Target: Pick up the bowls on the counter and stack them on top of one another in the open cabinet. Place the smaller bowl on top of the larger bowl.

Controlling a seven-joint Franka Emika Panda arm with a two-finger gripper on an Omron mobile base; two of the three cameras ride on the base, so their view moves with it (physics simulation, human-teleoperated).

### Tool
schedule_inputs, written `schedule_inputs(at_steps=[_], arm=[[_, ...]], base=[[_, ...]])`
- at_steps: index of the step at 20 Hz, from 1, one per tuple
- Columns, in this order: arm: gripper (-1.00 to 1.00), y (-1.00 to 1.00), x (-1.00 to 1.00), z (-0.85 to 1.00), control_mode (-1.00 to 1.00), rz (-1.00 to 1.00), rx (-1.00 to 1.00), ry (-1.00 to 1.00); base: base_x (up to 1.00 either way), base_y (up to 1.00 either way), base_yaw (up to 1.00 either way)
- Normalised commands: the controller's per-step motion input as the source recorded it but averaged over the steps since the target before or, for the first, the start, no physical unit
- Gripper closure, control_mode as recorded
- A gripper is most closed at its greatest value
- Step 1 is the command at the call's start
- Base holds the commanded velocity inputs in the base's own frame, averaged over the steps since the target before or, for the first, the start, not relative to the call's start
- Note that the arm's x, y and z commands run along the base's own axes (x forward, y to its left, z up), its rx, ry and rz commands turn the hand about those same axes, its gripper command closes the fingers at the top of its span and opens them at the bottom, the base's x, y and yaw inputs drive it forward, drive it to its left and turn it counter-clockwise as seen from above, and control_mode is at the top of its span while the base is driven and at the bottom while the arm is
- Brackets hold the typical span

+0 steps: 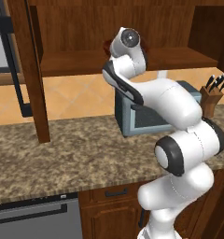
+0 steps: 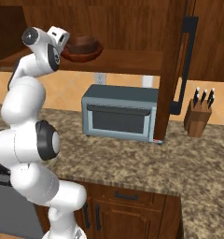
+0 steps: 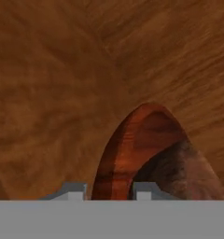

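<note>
My gripper jaws sit apart astride the larger bowl rim, glossy reddish grained wood, smaller bowl nested inside, darker, matte.

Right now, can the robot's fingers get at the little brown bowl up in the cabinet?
Probably yes. The smaller bowl sits inside the larger bowl on the cabinet shelf, and the gripper is right at their rims with nothing in between.

Orange-tan tiles line the wall. A grey-blue toaster oven stands near a knife block. Dark wooden drawers sit below.
</note>
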Motion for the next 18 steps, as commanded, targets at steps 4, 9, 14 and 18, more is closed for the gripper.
schedule_inputs(at_steps=[4, 9, 14, 18], arm=[[-1.0, 0.09, -0.68, 0.02, -1.0, 0.01, 0.0, -0.26], [-1.0, 0.06, -1.0, -0.27, -1.0, 0.01, -0.04, -0.31], [-1.0, -0.03, -1.0, -0.86, -1.0, 0.0, 0.0, 0.02], [-1.0, 0.04, -0.76, -1.0, -1.0, 0.0, -0.01, 0.46]], base=[[0.0, 0.0, 0.0], [0.0, 0.0, 0.0], [0.0, 0.0, 0.0], [0.0, 0.0, 0.0]])
